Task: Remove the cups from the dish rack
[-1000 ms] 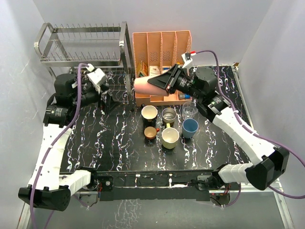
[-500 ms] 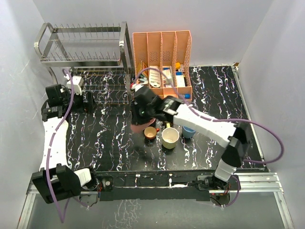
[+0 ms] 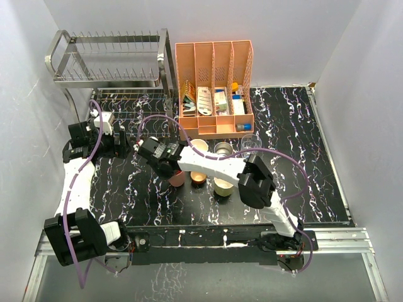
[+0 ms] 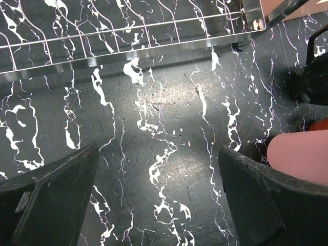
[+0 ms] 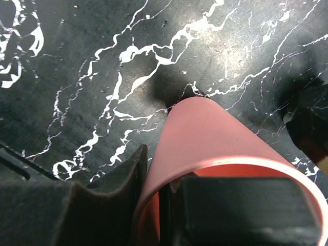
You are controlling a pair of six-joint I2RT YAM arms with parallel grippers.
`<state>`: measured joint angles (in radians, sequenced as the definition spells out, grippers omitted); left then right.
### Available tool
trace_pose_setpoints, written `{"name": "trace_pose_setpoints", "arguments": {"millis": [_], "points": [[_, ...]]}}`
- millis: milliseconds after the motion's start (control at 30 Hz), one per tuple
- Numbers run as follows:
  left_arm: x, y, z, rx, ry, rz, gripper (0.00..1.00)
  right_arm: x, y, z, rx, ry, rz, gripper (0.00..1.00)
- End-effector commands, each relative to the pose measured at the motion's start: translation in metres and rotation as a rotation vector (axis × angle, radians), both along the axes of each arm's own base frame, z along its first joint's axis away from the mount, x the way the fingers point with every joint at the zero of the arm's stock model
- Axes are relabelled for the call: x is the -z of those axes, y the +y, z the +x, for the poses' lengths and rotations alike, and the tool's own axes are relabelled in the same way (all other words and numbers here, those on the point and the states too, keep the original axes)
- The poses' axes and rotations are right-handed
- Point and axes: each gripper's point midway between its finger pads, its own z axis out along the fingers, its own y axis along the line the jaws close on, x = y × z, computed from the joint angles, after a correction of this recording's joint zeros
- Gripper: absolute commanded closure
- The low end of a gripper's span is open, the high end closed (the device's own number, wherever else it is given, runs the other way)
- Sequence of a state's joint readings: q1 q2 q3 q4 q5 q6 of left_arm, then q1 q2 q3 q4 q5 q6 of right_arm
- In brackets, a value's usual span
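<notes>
My right gripper (image 3: pixel 167 167) is shut on the tall pink tumbler (image 3: pixel 177 178), one finger inside its rim and one outside (image 5: pixel 120 179). The tumbler (image 5: pixel 205 133) points down at the black marble table, left of the other cups; I cannot tell if its base touches. Beside it are a tiny orange cup (image 3: pixel 198 177), a pale yellow mug (image 3: pixel 221 185), a black mug with cream inside (image 3: pixel 198 148), a metallic cup (image 3: pixel 223 150) and a clear glass (image 3: pixel 250 143). The silver dish rack (image 3: pixel 107 75) stands back left with no cup showing on it. My left gripper (image 3: pixel 121 145) hangs open in front of it, nothing between its fingers (image 4: pixel 51 195).
A peach organizer (image 3: pixel 214 88) with small items stands behind the cups. The right arm (image 3: pixel 252 182) stretches across the cup group. In the left wrist view the rack's lower tier (image 4: pixel 128 41) runs along the top and the pink tumbler (image 4: pixel 300 154) shows at the right.
The right arm has swung from in front of the organizer down and leftward, carrying the pink tumbler to the table left of the cups. The left arm has moved down and leftward and stayed open.
</notes>
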<state>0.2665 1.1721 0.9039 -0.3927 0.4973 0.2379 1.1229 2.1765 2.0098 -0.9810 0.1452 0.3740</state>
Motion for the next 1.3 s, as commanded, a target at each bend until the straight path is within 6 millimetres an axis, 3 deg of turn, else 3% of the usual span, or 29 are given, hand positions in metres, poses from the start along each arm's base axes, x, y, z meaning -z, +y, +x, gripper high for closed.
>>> {"name": "trace_pose_setpoints", "arguments": {"millis": [0,167,367,533,700,867,1033,1167,1233,1267], "points": [[-0.004,-0.004,0.004,0.01,-0.035,-0.029,0.03,-0.017,0.007,0.017,-0.037,-0.075,-0.003,0.92],[0.005,-0.007,0.001,0.014,-0.022,-0.044,0.03,-0.001,0.005,0.022,-0.038,-0.073,-0.042,0.92],[0.006,-0.01,-0.001,0.018,-0.022,-0.055,0.03,0.003,0.004,0.025,-0.042,-0.059,-0.024,0.91],[0.005,-0.01,0.0,0.019,-0.025,-0.058,0.03,-0.006,0.009,0.026,-0.052,-0.071,0.008,0.69],[0.0,-0.012,0.002,0.021,-0.031,-0.072,0.03,-0.016,0.009,0.028,-0.049,-0.085,0.013,0.59],[-0.006,-0.011,0.006,0.019,-0.049,-0.072,0.03,-0.044,0.007,0.034,-0.039,-0.135,0.027,0.55],[-0.007,-0.008,0.012,0.0,-0.044,-0.079,0.03,-0.087,-0.001,0.04,-0.017,-0.198,0.061,0.46],[-0.007,0.002,0.019,-0.062,-0.048,-0.056,0.03,-0.12,-0.022,0.045,0.039,-0.249,0.109,0.21],[-0.006,0.009,0.023,-0.101,-0.055,-0.039,0.03,-0.139,-0.037,0.051,0.083,-0.272,0.167,0.03],[-0.004,0.013,0.023,-0.111,-0.064,-0.018,0.03,-0.153,-0.046,0.055,0.11,-0.291,0.21,0.02]]}}
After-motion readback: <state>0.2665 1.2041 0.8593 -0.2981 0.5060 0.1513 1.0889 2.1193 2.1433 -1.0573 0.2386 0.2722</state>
